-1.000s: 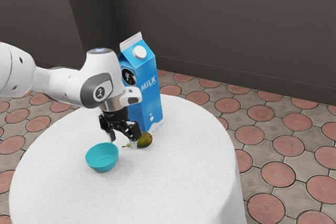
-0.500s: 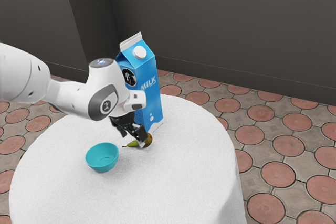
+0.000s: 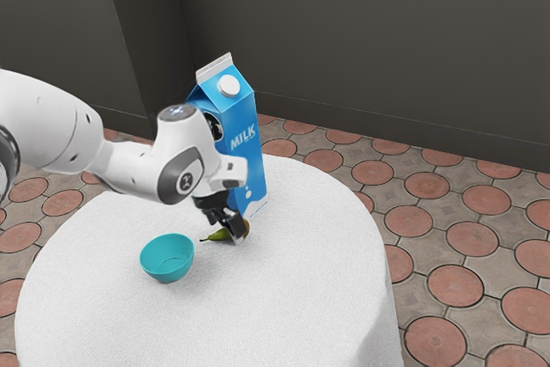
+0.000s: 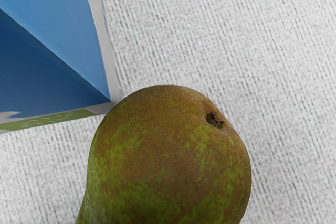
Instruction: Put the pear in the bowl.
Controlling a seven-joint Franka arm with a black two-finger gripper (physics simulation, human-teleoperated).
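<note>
A white robot arm [image 3: 129, 163] reaches from the exterior view's left over a round table [image 3: 284, 307] with a white cloth. Its black gripper [image 3: 234, 235] is down at the pear [image 3: 216, 235]; whether it is apart or clamped on the fruit cannot be told. The pear (green and brown, stem toward the bowl) lies on the table, nearer the far edge than the near one. The teal bowl [image 3: 165, 266] sits near it, closer to the table's left edge in the exterior view. A blue milk carton [image 3: 245, 148] stands upright toward the far edge.
</note>
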